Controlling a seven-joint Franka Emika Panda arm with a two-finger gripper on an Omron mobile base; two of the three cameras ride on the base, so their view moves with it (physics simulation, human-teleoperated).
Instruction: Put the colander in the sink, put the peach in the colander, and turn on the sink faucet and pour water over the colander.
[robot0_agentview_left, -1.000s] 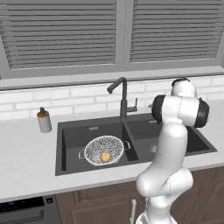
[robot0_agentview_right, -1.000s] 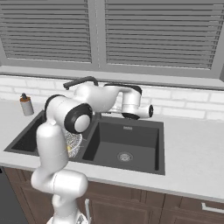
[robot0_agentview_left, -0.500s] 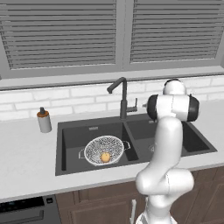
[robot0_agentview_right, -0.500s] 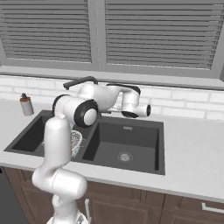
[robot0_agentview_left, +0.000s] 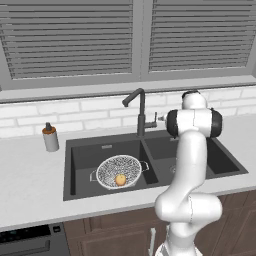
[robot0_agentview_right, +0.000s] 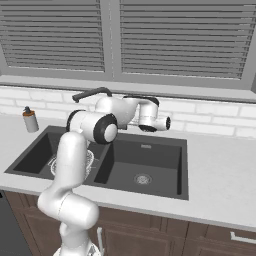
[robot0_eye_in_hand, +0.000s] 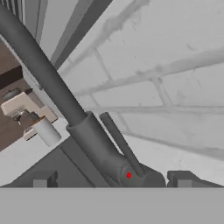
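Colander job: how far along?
Done: colander sits in the sink's left basin with the peach inside. In hand: the open tool is at the sink faucet's lever. Left: turn the water on over the colander; no water visible yet.

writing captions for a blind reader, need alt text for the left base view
A white robot arm reaches toward the dark sink faucet at the back of a dark double-basin sink. In the left basin sits a silvery mesh colander with a small peach inside. A grey soap bottle stands on the counter to the left, below shuttered windows.
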